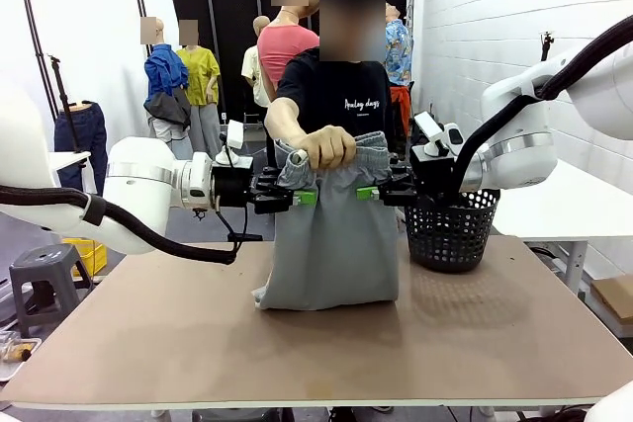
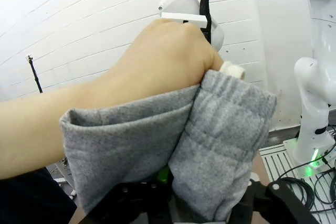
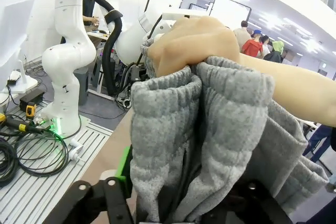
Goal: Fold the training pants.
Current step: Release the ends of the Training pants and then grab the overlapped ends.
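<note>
A brown table (image 1: 198,343) spans the front view. A black mesh basket (image 1: 451,229) stands upright on its far right part. On the floor left of the table is a grey stool (image 1: 45,279), with a yellow crate (image 1: 87,256) just behind it. A white table (image 1: 564,207) stands to the right, beyond the basket, and a cardboard box (image 1: 615,295) sits low near it. A white brick wall (image 1: 475,27) runs along the right; white screens (image 1: 89,27) on black frames close off the left. Cables (image 3: 26,156) lie coiled on a slotted metal floor plate (image 3: 63,182) in the right wrist view.
</note>
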Available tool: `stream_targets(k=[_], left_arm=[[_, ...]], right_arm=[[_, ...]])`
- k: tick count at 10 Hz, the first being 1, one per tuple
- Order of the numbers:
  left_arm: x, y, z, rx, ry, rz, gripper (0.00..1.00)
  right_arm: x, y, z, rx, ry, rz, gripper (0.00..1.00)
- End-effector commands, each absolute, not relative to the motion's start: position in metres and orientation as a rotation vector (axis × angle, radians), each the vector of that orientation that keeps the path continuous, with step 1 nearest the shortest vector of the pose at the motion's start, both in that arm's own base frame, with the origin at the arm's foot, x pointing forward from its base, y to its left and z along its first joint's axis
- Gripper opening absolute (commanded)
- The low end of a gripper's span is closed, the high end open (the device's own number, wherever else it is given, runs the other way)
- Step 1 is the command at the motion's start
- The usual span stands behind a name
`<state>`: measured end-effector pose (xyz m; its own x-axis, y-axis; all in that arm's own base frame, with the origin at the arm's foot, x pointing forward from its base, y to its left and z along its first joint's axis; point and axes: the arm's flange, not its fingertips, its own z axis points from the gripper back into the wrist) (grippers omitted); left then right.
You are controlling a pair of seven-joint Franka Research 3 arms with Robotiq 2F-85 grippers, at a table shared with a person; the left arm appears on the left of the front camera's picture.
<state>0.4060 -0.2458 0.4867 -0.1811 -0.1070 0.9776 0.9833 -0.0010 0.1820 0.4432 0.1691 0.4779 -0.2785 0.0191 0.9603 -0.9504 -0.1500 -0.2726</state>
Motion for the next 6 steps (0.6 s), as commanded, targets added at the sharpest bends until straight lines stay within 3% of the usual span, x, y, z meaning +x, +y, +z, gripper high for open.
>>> stream_targets(k=[1, 6], left_arm=[[0.4077, -0.2414, 0.4871, -1.059, -1.287, -1.369, 1.00], [0.4070, -0.2351, 0.4873, -1.084, -1.288, -1.355, 1.00]], right_arm=[[0.4454, 0.1663, 0.4833, 1.153, -1.286, 1.533, 1.00], [0.4484, 0.1674, 0.4831, 1.161, -1.274, 1.516, 1.00]])
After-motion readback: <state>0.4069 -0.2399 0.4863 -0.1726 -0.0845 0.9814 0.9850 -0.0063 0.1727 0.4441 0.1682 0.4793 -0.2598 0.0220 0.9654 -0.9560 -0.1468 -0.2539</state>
